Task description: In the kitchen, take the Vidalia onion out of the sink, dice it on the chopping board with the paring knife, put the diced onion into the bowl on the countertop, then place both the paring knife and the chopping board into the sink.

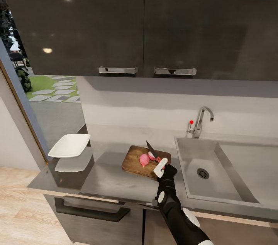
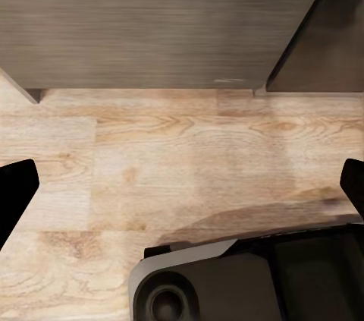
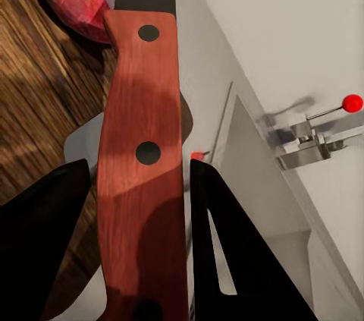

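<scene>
gripping the paring knife (image 3: 140, 177) by its red handle, right gripper (image 1: 161, 168) clamped on both sides of it, fingers (image 3: 235, 260) pressing the handle between them. holding the dark blade (image 1: 150, 146) slanted over the chopping board (image 1: 133, 160), tip pointing toward the back wall. sitting on the board just beside the blade: two pinkish onion pieces (image 1: 144, 159), close together, near the board's middle. lying flat on the grey countertop (image 1: 104, 177), the board just left of the sink (image 1: 195, 156), with the steel faucet (image 1: 200, 121) and small red knob (image 1: 191, 122) standing behind the basin's back edge. resting well apart from the board at the counter's left end, white bowl (image 1: 69, 145), mirrored in the glossy surface. hanging above, dark glossy cabinets (image 1: 143, 17) with steel bar handles (image 1: 117, 70). hovering low over pale wood floor (image 2: 182, 162) by the lower cabinet fronts, left gripper (image 2: 182, 184), dark fingertips (image 2: 15, 188) spread wide apart.
</scene>
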You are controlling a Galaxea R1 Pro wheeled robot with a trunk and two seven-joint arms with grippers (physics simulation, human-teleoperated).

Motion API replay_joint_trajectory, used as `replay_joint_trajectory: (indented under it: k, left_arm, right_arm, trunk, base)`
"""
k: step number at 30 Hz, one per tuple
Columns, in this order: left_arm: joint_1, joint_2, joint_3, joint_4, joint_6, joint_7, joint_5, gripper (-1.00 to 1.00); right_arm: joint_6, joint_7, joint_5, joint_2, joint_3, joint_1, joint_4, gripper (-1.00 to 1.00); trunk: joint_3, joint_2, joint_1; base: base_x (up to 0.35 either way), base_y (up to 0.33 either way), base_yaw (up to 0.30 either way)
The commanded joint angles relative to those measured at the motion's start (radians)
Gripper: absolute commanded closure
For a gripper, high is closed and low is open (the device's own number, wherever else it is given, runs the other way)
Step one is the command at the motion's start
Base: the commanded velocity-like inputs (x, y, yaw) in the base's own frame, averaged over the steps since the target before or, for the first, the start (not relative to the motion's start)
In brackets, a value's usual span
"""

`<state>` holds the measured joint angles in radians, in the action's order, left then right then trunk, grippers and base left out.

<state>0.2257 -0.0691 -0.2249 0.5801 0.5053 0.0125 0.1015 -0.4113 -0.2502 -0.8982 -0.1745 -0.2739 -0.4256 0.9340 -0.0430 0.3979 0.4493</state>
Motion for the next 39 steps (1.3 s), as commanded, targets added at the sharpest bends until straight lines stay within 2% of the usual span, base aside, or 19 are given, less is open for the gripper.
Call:
replay_joint_trajectory:
  k: [1, 39]
  left_arm:
    - [0.000, -0.001, -0.007, 0.001, 0.001, 0.001, 0.010, -1.00]
    - [0.000, -0.001, -0.007, 0.001, 0.001, 0.001, 0.010, -1.00]
  right_arm:
    - [-0.009, -0.001, -0.008, 0.000, -0.002, -0.001, 0.000, 1.00]
    - [-0.009, -0.001, -0.008, 0.000, -0.002, -0.001, 0.000, 1.00]
  trunk:
    - [-0.002, 0.002, 0.001]
    - [-0.002, 0.002, 0.001]
  base:
    - [0.000, 0.000, 0.000]
    - [0.000, 0.000, 0.000]
